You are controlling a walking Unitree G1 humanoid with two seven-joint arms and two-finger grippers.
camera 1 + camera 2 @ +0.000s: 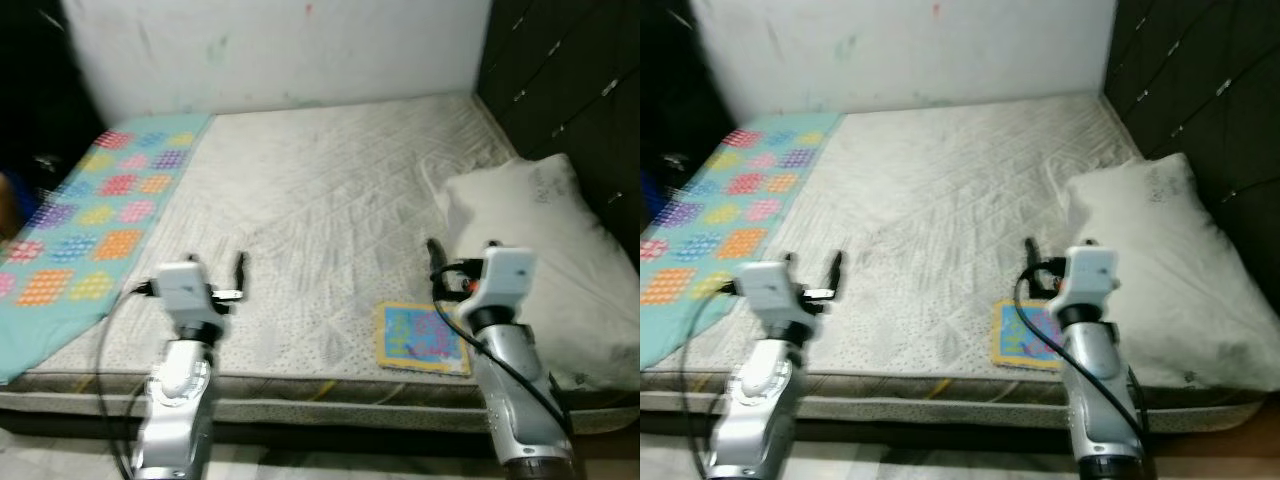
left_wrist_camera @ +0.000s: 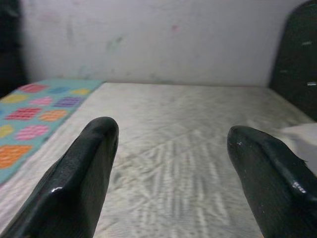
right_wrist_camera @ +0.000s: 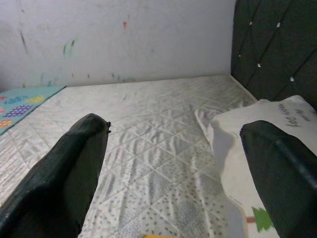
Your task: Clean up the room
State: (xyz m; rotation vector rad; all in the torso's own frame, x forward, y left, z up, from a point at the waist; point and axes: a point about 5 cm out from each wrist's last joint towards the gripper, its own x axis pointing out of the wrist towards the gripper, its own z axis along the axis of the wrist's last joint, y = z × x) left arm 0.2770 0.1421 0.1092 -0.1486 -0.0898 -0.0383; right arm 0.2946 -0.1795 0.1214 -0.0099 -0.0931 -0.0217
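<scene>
A white quilted mattress (image 1: 320, 180) lies before me. Near its front edge rests a flat colourful picture book (image 1: 420, 338) with a yellow border. A teal blanket (image 1: 100, 210) with bright patches covers the left side. On the right lies a white pillow (image 1: 540, 230). My left gripper (image 1: 218, 268) hovers over the front left of the mattress, open and holding nothing. My right gripper (image 1: 462, 255) is open too, just above and behind the book, beside the pillow. In both wrist views the left gripper (image 2: 171, 134) and right gripper (image 3: 173, 129) have their fingers wide apart over bare mattress.
A dark tufted headboard (image 1: 570, 70) runs along the right side. A stained white wall (image 1: 280, 50) stands behind the bed. Dark space and a blue object (image 1: 10, 200) sit at the far left. The bed's front edge (image 1: 330, 400) is right below my arms.
</scene>
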